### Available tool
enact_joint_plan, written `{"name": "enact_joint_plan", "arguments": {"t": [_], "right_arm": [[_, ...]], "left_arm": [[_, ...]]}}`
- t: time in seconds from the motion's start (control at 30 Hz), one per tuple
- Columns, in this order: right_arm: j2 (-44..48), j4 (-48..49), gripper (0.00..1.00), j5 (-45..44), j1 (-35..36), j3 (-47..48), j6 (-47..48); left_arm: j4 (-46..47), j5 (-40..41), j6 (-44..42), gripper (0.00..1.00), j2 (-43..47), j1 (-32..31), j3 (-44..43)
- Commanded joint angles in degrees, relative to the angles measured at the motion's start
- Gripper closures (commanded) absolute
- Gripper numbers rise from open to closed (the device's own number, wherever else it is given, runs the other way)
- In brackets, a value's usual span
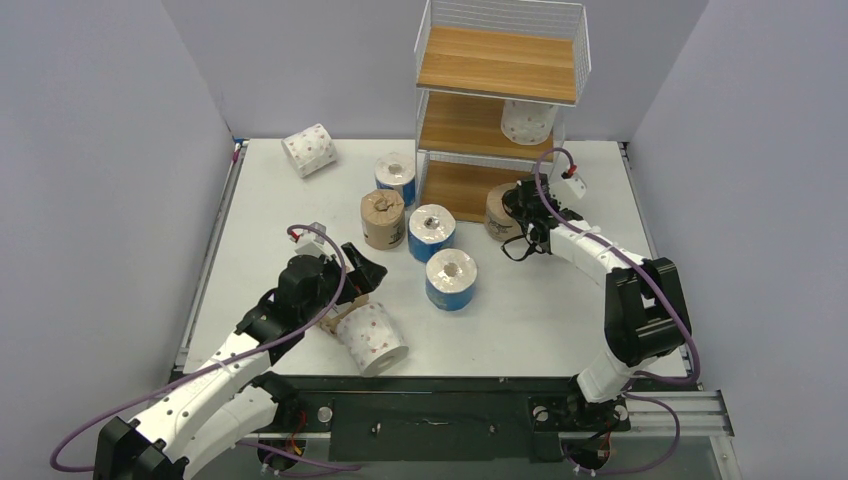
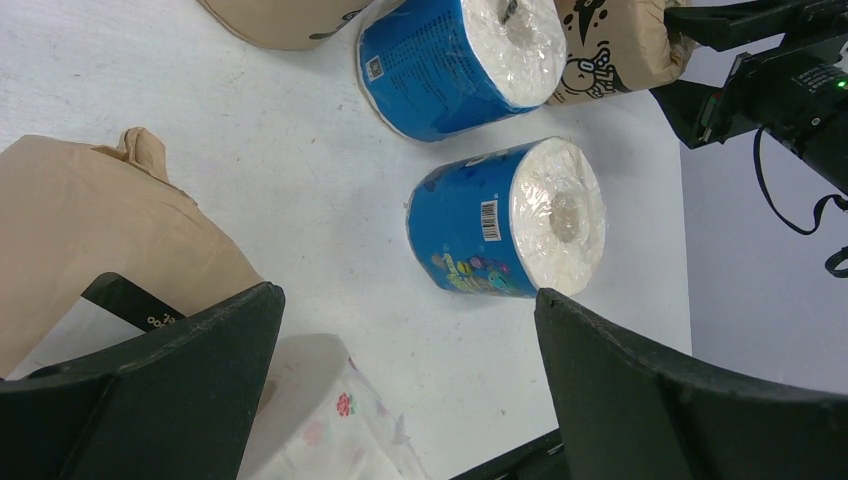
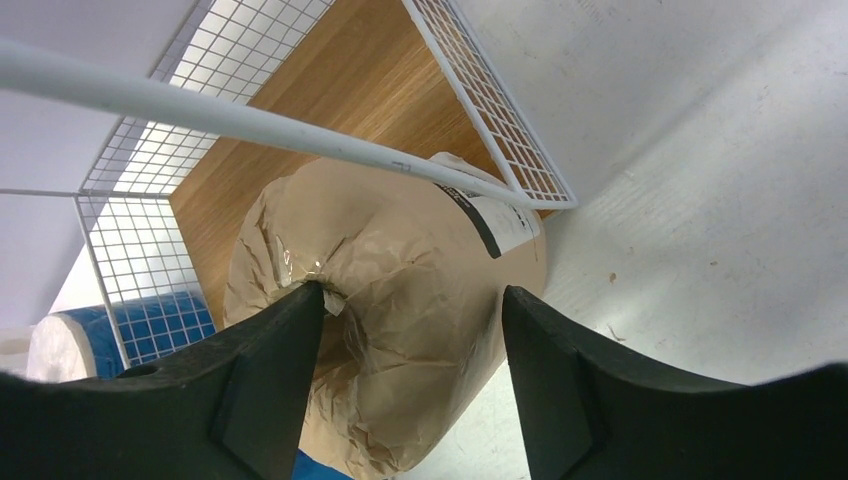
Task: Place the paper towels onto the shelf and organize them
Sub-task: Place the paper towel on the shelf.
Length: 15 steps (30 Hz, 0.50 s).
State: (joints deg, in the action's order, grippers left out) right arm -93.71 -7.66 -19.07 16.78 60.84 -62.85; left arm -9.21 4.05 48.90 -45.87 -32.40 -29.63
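We find the shelf [image 1: 495, 60] standing at the far edge of the worktop [image 1: 560, 310], a little right of centre. Its top tier is bare. Its middle tier carries one white pink-dotted roll [image 1: 527, 122], upright at the right side.

A brown kraft roll [image 1: 495, 215] stands at the front right opening of the bottom tier. In the right wrist view this roll [image 3: 420, 240] sits under the front rail with the wooden board [image 3: 340, 90] behind it. We cannot tell whether it rests fully on the board.

The right end effector [image 1: 515, 210] reaches to this roll. Its fingers [image 3: 270, 380] stand apart on either side of the crumpled end. One finger touches the paper, but we cannot tell whether the pair clamps it.

The left end effector [image 1: 362, 265] hangs over the near left part of the worktop, spread wide [image 2: 405, 310] with nothing between its fingers. A second brown roll [image 2: 90, 220] lies just beside it, and a dotted roll [image 1: 371, 338] lies toward the near edge.

The rest stand in the middle of the worktop, apart from the shelf:
- One blue roll [image 1: 395, 178] is just left of the shelf.
- A brown roll [image 1: 382, 218] stands upright near it.
- Two blue rolls, [image 1: 432, 232] and [image 1: 452, 280], sit toward the near edge.

Another dotted roll [image 1: 308, 150] lies on its side near the far left corner.
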Motion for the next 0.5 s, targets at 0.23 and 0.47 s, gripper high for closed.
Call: {"name": "enact_joint_plan", "arguments": {"t": [0.23, 0.47], "right_arm": [[11.1, 0.46, 0.3, -1.49, -0.27, -4.0, 4.85], [19.07, -1.88, 0.29, -2.36, -0.34, -7.84, 8.79]], "left_arm": [[1.18, 0.42, -1.3, 0.04, 0.62, 0.45, -2.08], [0.26, 0.54, -1.62, 0.04, 1.17, 0.41, -2.82]]}}
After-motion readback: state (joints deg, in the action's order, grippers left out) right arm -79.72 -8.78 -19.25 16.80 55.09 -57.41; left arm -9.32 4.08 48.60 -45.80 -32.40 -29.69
